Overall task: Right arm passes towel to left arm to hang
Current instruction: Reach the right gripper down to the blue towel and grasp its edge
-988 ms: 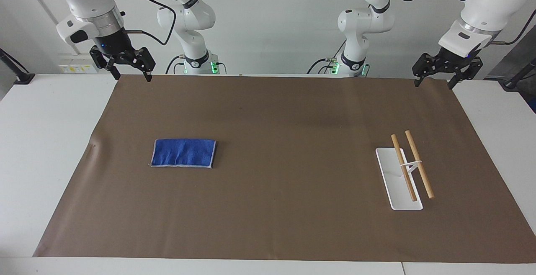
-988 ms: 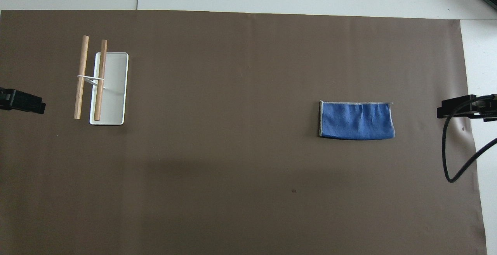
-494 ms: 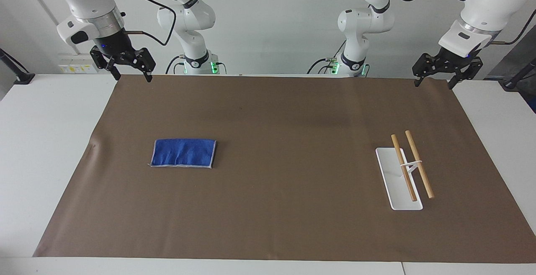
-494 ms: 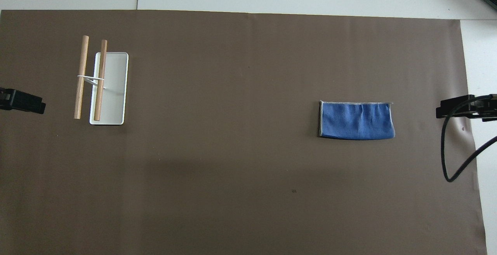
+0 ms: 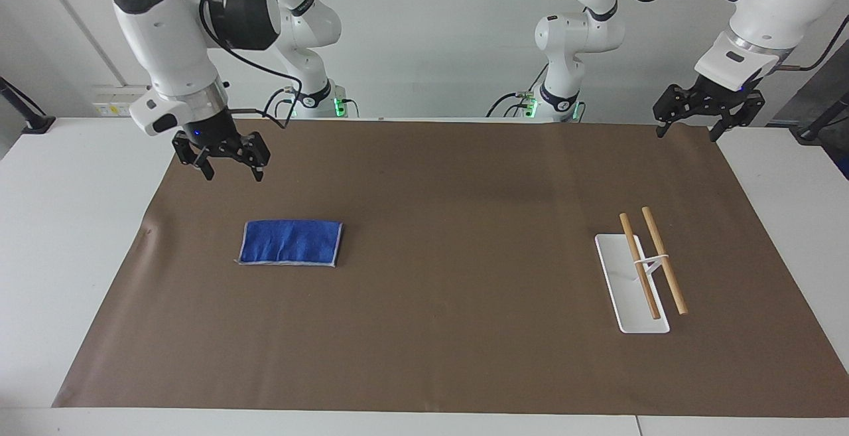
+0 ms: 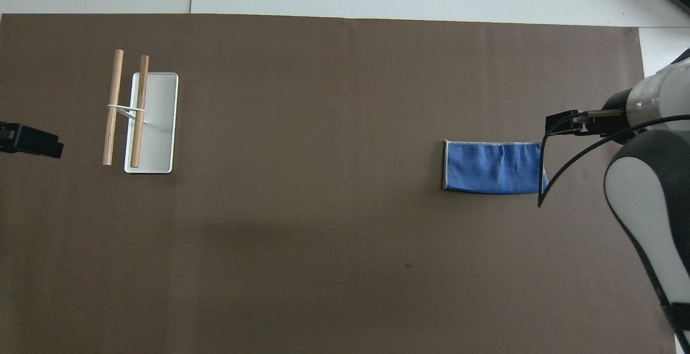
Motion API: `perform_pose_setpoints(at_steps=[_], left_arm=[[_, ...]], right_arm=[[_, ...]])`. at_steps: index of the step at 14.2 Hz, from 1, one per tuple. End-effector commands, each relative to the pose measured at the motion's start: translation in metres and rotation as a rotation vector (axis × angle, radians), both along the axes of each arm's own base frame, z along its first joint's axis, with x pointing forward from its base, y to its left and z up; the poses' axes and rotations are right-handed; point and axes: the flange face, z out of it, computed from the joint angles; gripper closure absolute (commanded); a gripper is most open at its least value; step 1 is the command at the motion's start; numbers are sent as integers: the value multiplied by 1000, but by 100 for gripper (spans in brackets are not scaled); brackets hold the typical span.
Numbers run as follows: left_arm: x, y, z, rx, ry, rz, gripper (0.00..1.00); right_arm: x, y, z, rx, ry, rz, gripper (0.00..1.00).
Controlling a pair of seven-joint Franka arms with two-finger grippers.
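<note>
The towel [image 5: 290, 243], a folded rectangle of blue terry with pale stitched edging, is laid flat on the matte brown paper sheet [image 5: 438, 210] covering the white counter [image 5: 66, 223]. The right gripper [image 5: 229, 172] is held in the air over bare sheet near the towel's right-arm end, its fingers [image 5: 207, 172] spread and empty. The left gripper [image 5: 687, 129] waits over the sheet's edge, fingers spread. The rack [image 5: 640, 280], with 2 smooth wooden dowels on a white base, is seen below them.
</note>
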Motion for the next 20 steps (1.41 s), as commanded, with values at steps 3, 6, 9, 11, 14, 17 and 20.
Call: perform_pose_setpoints(at_steps=[3,6,9,11,14,17,20], left_arm=[[-8,3,2,24,8,0,0],[-8,3,3,24,6,0,0],[-8,3,3,24,6,0,0],[-8,3,3,24,6,0,0],[-8,3,3,24,6,0,0],[-8,3,3,24,6,0,0],[-8,3,3,24,6,0,0]], right_arm=[[10,8,-102,-1,-23,9,0],[-4,6,-167,-1,-21,3,0],[-12,6,-198,40,-24,-32,0],[-11,6,-208,37,-33,-28,0],[-9,5,-223,29,-43,6,0],[-14,6,-230,28,-34,16,0],[-22,4,-242,23,-54,29,0]])
